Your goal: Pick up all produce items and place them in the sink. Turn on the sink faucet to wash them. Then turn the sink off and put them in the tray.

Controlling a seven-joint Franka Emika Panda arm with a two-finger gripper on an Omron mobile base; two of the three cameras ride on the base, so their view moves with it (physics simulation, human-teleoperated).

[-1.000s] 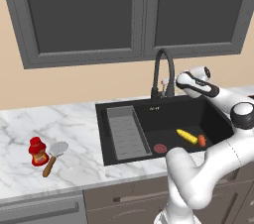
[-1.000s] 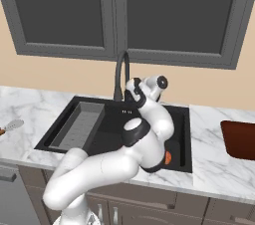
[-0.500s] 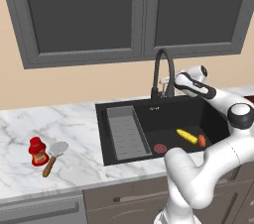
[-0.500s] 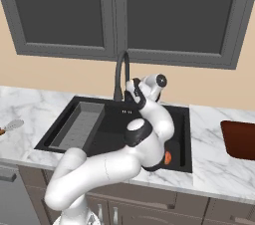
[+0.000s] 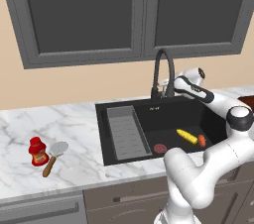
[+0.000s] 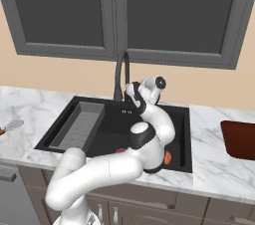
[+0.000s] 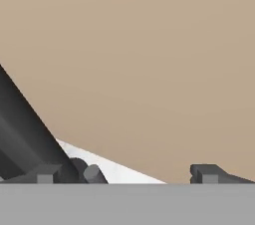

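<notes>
Simulated kitchen corner with beige wall and grey cabinetry

A plain beige wall (image 5: 74,86) fills the middle of the frame; dark grey wall cabinets (image 5: 84,15) with recessed panel doors span the top. A white, grey-veined marble counter (image 5: 69,139) runs across below, over brown base cabinets (image 5: 124,199) with bar handles along the bottom. Lighting is even.

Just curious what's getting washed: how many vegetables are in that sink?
2, both on the sink floor: a yellow corn cob and, beside it, a smaller orange-red vegetable. The arm might hide others.

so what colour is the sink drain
Red, a round drain in the black sink; clearest in the left base view.
</notes>
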